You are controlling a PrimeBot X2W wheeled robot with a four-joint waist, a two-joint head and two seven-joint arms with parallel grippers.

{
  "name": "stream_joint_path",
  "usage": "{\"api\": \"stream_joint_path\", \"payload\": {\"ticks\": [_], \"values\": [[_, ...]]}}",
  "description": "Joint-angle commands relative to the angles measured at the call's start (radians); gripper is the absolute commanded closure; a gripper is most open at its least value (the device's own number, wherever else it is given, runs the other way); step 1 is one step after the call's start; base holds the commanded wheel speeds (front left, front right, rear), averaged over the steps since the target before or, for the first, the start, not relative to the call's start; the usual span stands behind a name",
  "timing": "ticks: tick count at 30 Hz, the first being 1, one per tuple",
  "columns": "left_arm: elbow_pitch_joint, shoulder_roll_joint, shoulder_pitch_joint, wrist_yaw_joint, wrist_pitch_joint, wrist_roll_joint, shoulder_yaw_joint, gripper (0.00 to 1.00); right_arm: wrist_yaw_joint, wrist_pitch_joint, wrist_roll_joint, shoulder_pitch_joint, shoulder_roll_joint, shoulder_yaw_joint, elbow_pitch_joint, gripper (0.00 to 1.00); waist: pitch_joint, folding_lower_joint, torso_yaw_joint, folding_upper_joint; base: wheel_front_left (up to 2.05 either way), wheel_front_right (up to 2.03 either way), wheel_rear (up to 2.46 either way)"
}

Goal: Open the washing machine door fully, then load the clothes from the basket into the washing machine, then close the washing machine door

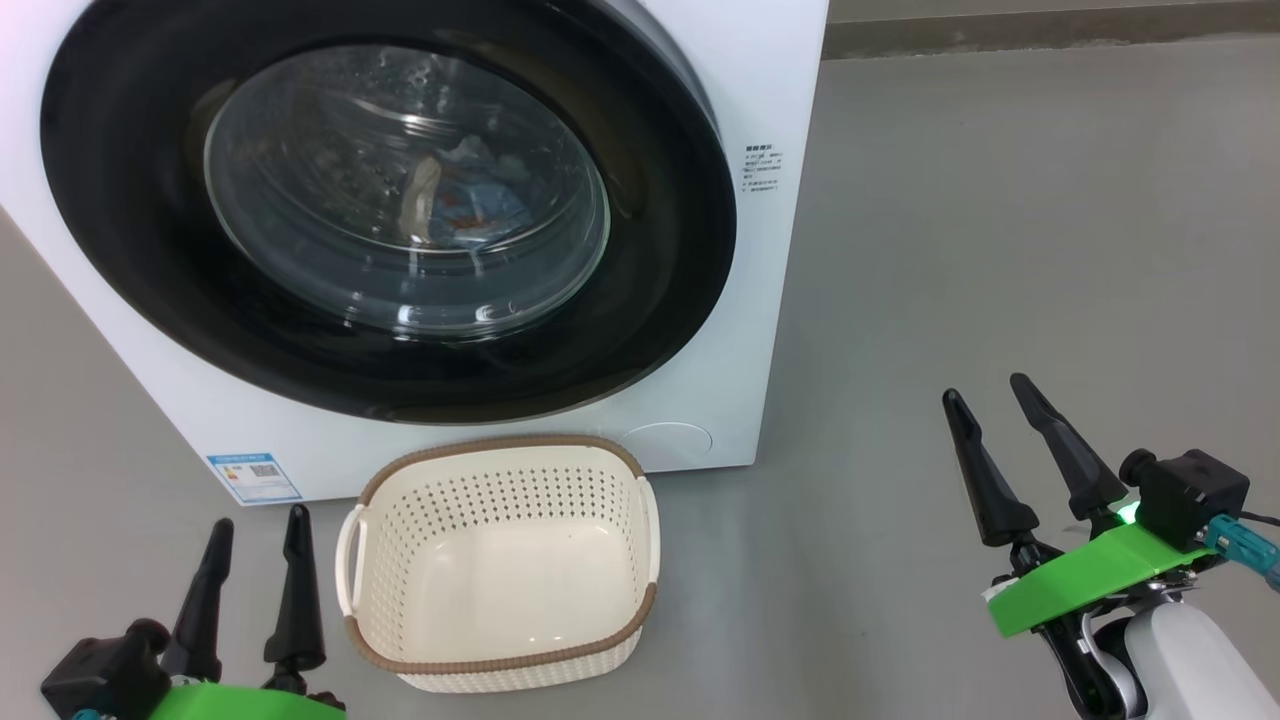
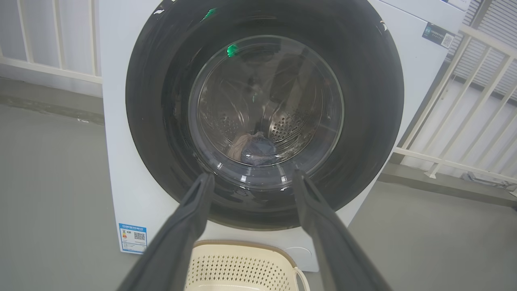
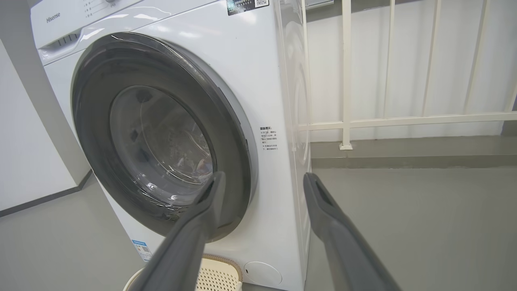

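Note:
The white washing machine (image 1: 760, 90) has its round black door (image 1: 130, 240) shut flat against the front. Through the glass bowl I see the clothes (image 1: 470, 200), pale blue and cream, lying low in the drum; they also show as the clothes (image 2: 252, 149) in the left wrist view. The cream basket (image 1: 500, 480) stands on the floor before the machine with nothing in it. My left gripper (image 1: 258, 522) is open, left of the basket. My right gripper (image 1: 988, 388) is open, off to the right over bare floor. Both hold nothing.
Grey floor (image 1: 1000, 200) spreads to the right of the machine. A white railing (image 3: 383, 119) runs behind and beside it. A blue label sticker (image 1: 254, 477) sits at the machine's lower left corner.

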Motion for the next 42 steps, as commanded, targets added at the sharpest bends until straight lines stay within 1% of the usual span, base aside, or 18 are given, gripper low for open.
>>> {"api": "stream_joint_path", "payload": {"ticks": [1,30,31,36,42], "values": [[-0.026,0.017,-0.012,-0.002,-0.006,-0.008,0.032,0.00,-0.002,-0.005,-0.010,0.003,-0.003,0.013,-0.029,0.00,0.000,0.0001,0.001,-0.0001,0.00,0.00,0.00],[-0.027,0.027,-0.016,-0.002,-0.006,-0.021,0.026,0.00,-0.002,-0.005,-0.035,0.017,0.015,0.003,-0.030,0.00,0.010,0.0001,0.011,-0.0001,0.00,0.00,0.00],[-0.001,0.007,0.010,0.000,0.000,-0.018,-0.008,1.00,0.000,0.000,-0.025,0.010,0.016,-0.014,-0.002,1.00,0.011,0.0001,0.011,-0.0001,0.00,0.00,0.00],[0.049,-0.019,0.031,0.000,0.002,-0.026,-0.014,1.00,0.000,0.002,-0.019,0.040,0.039,-0.010,0.051,1.00,0.010,0.0001,0.011,-0.0001,0.00,0.00,0.00],[0.051,-0.019,0.026,0.001,0.019,-0.082,-0.007,1.00,0.000,0.019,0.039,0.045,0.046,-0.021,0.048,1.00,0.007,0.0017,0.014,-0.0001,0.00,0.00,0.00]]}}
